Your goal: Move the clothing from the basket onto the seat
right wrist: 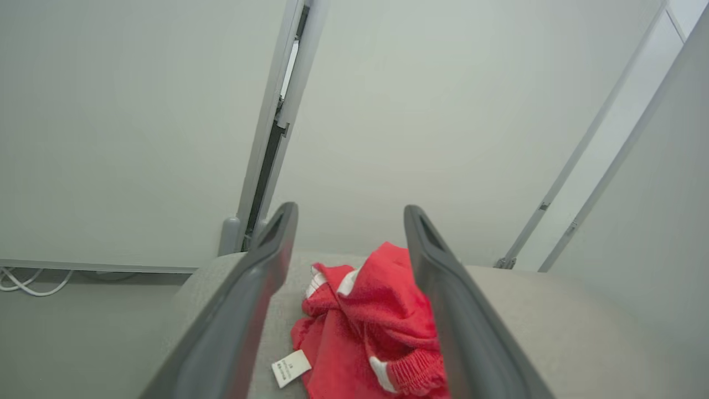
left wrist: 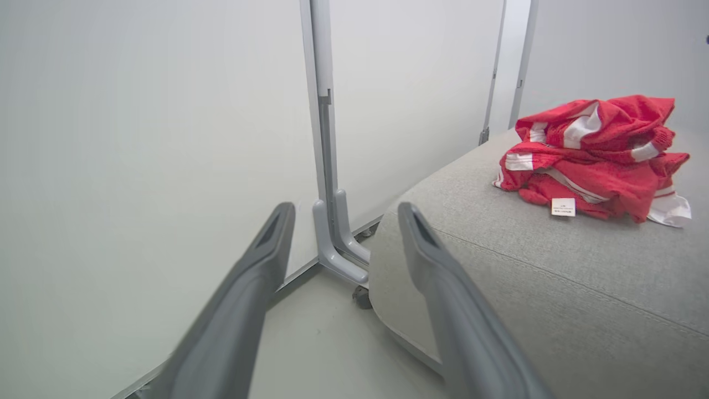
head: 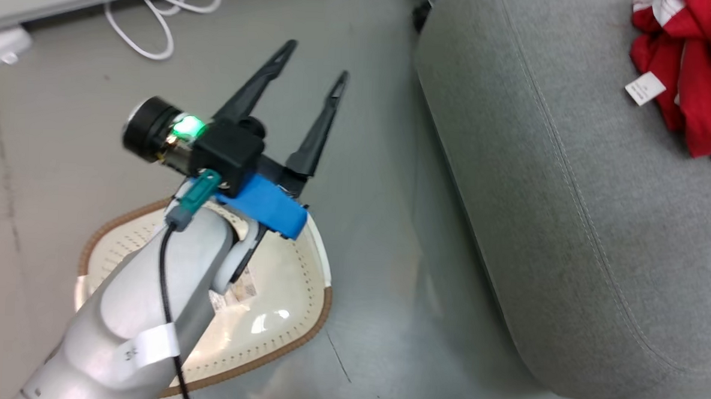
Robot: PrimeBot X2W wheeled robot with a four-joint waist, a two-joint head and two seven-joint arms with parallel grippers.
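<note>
Left hand wide-spread, empty.

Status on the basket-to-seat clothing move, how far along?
Done: red clothing lies heaped on the seat; basket base looks bare where visible, part hidden by the forearm. In hand: nothing; left gripper and right gripper open, empty. Left: probably just checking the hidden part.

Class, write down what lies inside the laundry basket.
Inside the basket, a bare cream base and a printed sticker show, nothing else. The left forearm covers the rest of the interior, which cannot be checked.
</note>
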